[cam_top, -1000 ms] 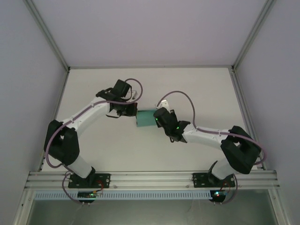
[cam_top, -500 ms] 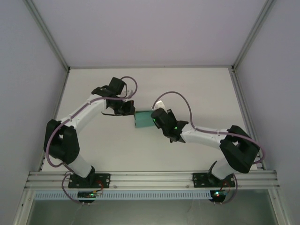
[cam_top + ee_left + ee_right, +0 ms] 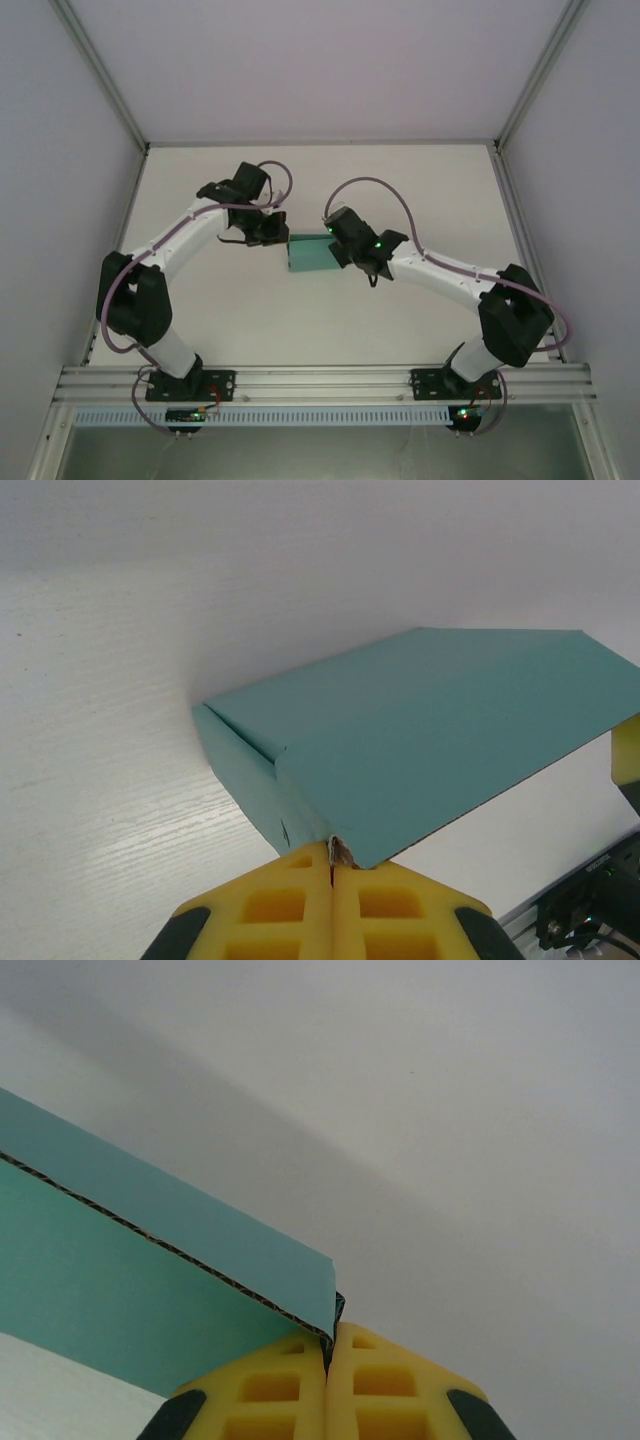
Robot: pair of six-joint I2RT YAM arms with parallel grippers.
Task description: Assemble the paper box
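An aluminium rail (image 3: pixel 320 382) runs along the near edge, and both arm bases are bolted to it. From there the arms reach forward and bend inward, meeting over the middle of the table (image 3: pixel 230 320).

The left gripper (image 3: pixel 275 237) sits at the left end of the box (image 3: pixel 308 256). In the left wrist view its yellow pads (image 3: pixel 275 905) are pressed together, with the near edge of the teal card nipped between them: the left gripper (image 3: pixel 332 850) is clamped on the box (image 3: pixel 430 730). Beyond the pads a broad panel slopes away, and a narrow side wall is folded down on the left to the white surface.

The right gripper (image 3: pixel 340 247) sits at the box's right end. In the right wrist view the right gripper (image 3: pixel 328 1345) is also closed, pinching a corner of the box (image 3: pixel 110 1300). The cut edge there shows corrugated layers.

The box is thus held between the two grippers, low over the table's centre. Whether its underside touches the table I cannot tell.

Past the box the white table is bare up to the back wall (image 3: pixel 320 70). Plain pale walls, framed by metal posts (image 3: pixel 100 75), close in both sides.
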